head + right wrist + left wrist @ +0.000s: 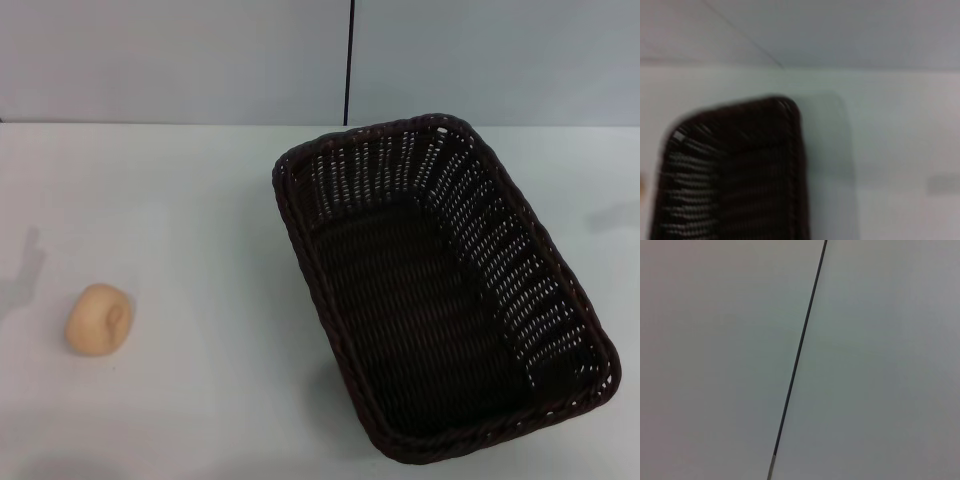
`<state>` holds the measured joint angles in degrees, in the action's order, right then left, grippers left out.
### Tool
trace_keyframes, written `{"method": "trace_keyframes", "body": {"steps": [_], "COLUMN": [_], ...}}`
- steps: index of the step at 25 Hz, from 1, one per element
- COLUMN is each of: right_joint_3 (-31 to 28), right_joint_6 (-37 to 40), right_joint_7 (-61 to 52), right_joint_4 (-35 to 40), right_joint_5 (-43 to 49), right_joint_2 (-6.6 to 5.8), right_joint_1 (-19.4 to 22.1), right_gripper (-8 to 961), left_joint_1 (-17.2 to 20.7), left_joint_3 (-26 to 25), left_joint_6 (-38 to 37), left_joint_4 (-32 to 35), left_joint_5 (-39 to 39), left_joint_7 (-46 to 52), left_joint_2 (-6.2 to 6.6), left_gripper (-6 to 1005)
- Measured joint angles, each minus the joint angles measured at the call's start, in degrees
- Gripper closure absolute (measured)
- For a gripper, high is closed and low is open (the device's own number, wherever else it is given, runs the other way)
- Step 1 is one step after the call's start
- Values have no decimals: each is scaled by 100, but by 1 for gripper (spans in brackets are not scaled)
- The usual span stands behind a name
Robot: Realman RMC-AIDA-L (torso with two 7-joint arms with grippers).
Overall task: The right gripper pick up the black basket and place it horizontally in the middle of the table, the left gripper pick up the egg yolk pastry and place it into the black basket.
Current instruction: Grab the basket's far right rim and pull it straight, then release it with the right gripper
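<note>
The black basket (440,290) sits on the white table at the centre right of the head view, lying diagonally with its open top up and nothing inside it. One of its rounded corners shows in the right wrist view (730,170). The egg yolk pastry (99,319) lies on the table at the left, well apart from the basket. Neither gripper shows in any view. The left wrist view holds only a pale wall with a thin dark seam.
The white table (200,220) runs back to a pale wall with a dark vertical seam (350,60). Faint shadows fall on the table at the far left (25,275) and far right (615,215).
</note>
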<state>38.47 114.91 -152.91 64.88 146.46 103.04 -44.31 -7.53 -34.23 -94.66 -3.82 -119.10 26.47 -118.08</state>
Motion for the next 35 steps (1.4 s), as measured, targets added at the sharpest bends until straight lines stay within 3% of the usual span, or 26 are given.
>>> {"method": "trace_keyframes", "body": {"steps": [3,8,9,10,16,22,28,35], "right_joint_3": [244,615,778,778,1236,1292,1294,1295], "right_joint_6": [23,-314,-573,-573,-1432,-2125,-2643,-2629], "right_joint_7": [-33,-101,-139,-139,-264,-281,-236,-199], "right_joint_4": [-274,-555,-800,-800,-1774,-1980,-2387,-1793], "right_joint_5": [727,1106,1181,1181,1420,1484,1447,1439], "right_joint_2": [165,670,829,829,1105,1302,1353,1432], "right_joint_1": [-546,-1004,-1111,-1111,-1341,-1285,-1248,-1011], "right_gripper": [247,266,270,274,298,321,345,556], "left_joint_1": [5,13,17,20,54,100,106,97], "left_joint_3": [1,-8,-10,-10,-5,-2,6,-14], "left_joint_6": [-8,-107,-107,-107,-135,-197,-253,-255], "left_joint_4": [8,92,96,107,230,266,298,298], "left_joint_5": [1,0,0,0,1,1,1,1], "left_joint_7": [-1,-3,-3,-3,-5,-8,-10,-11], "left_joint_2": [2,-5,-5,-5,-3,3,5,4], "left_gripper": [297,298,298,298,299,300,300,301]}}
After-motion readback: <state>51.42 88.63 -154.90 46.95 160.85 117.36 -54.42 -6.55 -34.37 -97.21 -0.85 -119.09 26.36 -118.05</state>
